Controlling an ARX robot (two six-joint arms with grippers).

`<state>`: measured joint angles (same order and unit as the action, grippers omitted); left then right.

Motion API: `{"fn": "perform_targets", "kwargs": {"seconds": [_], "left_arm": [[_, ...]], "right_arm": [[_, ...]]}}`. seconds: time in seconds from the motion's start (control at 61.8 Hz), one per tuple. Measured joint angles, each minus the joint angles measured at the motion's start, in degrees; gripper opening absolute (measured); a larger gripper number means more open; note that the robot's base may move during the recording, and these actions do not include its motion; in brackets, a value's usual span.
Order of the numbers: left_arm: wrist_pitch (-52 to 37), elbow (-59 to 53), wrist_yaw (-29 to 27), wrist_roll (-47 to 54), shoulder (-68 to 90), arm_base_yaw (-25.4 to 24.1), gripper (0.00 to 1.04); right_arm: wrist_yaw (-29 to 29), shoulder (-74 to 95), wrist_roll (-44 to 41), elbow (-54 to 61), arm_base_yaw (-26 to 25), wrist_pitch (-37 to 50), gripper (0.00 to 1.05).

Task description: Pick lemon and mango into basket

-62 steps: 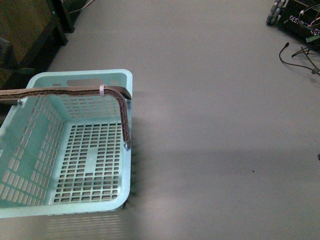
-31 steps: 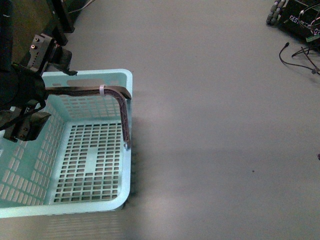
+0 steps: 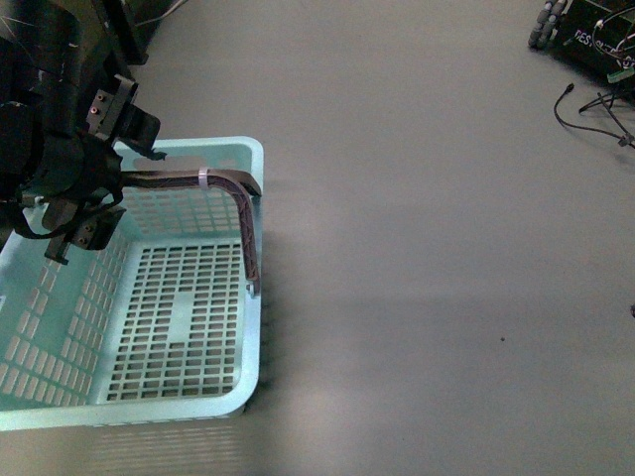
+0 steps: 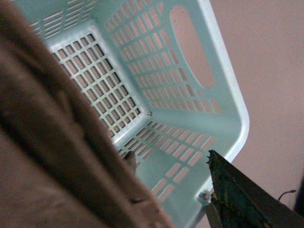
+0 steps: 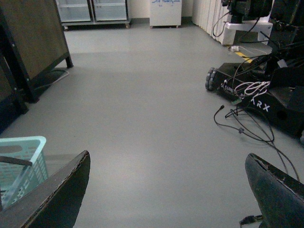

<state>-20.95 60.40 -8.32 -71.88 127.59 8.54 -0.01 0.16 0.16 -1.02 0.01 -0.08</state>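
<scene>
A bare grey floor (image 3: 427, 248) was seen throughout, w/ black cables (image 3: 595, 104) at its far R edge. The basket (image 3: 129, 412), light teal w/ slotted sides and bottom, was set on the floor at the near L of the front view. Its grey-brown handle (image 3: 245, 233) stood upright over the far end, w/ a white tie (image 3: 202, 178) wrapped round the top bar. The left gripper (image 3: 104, 183) was held above the basket's far L corner, jaws released and spread wide, one finger either side of the handle bar; contact w/ the bar could not be told. In the left wrist view the basket's lattice bottom and slotted end wall were looked down into. A blurred brown mass filled one side there; handle or finger could not be told. The right gripper (image 5: 167, 159) was shown only by its own wrist cam, jaws released, only floor seen btwn them. The basket's corner lay near one finger, w/ a wooden cabinet (image 5: 33, 33) and a black wheeled base (image 5: 266, 95) further off.
</scene>
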Motion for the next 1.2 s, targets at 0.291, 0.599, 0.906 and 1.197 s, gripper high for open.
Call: {"fn": "perform_targets", "kwargs": {"seconds": [0.291, 0.599, 0.906, 1.197], "left_arm": [[1.33, 0.17, 2.21, -3.50, -1.77, 0.63, 0.06], [1.07, -12.74, 6.71, -7.26, -20.87, 0.00, 0.05], [5.73, -20.50, 15.45, -11.58, -51.74, -7.37, 0.05], [14.19, -21.35, 21.86, -14.05, -71.87, -11.50, 0.05]], "right_arm": [[0.00, 0.00, 0.00, 0.00, 0.00, 0.00, 0.96], [0.00, 0.00, 0.00, 0.00, 0.00, 0.00, 0.96], [0.02, 0.00, 0.00, 0.00, 0.00, 0.00, 0.96], [0.02, 0.00, 0.00, 0.00, 0.00, 0.00, 0.96]]}}
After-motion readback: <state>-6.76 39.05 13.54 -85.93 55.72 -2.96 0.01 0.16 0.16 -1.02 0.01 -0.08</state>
